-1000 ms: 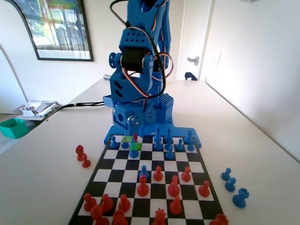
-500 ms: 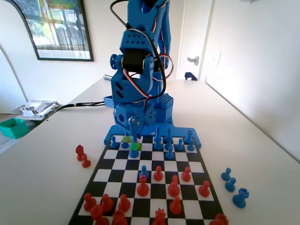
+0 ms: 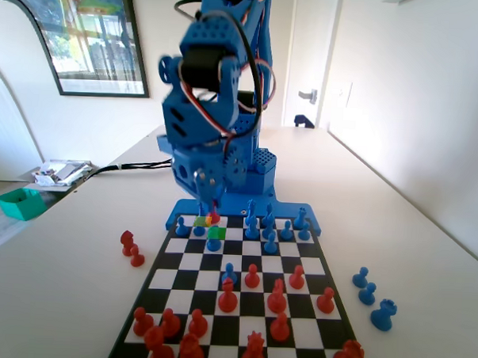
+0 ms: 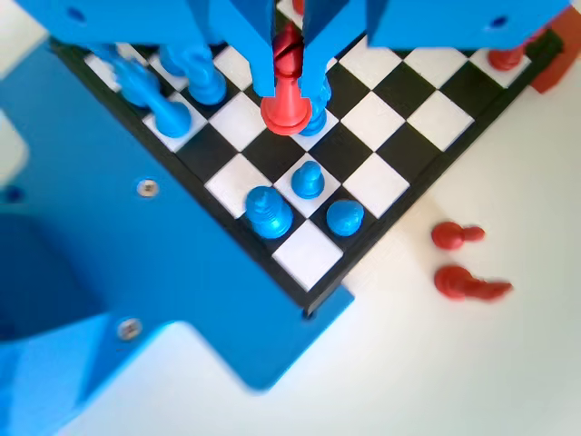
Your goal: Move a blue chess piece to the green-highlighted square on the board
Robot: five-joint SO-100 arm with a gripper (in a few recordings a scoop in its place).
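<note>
Blue two-finger end effector (image 4: 289,91) clamped on small red plastic bishop (image 4: 287,102): light, rigid, slippery; grip at waist.

Blue plastic arm, blocky perforated segments, black servo bodies — looping black, red, white cables

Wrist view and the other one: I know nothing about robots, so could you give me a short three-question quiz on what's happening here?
1. True or false: the fingers are empty.
2. In the fixed view, how many blue pieces stand on the table, to the right of the board? A) one B) three C) five
3. Fill in: in the wrist view, the piece between the fingers is coloured ____.

Key: 1 false; 2 B; 3 red.
</note>
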